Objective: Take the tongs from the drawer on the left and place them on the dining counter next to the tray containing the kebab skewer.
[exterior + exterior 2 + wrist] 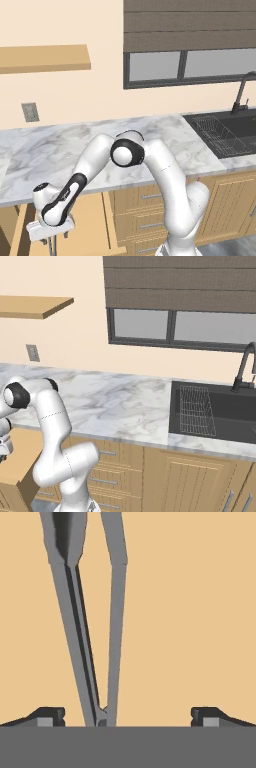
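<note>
One pair of tongs (95,627) lies flat on the light-wood floor of the drawer (200,612), two grey arms joined near the bottom of the hand view and spreading away. The gripper (127,716) hangs above with jaws spread wide, holding nothing, two fingertips (49,716) straddling the joined end. Best bet, I'd say: drop straight down, keep both arms between the pads, then close. Behind, one marble worktop (60,150), one sink (225,132).

You see grey metal tongs (95,637) lying flat on the light-wood drawer (200,612) floor, arms spreading from their joint.
</note>
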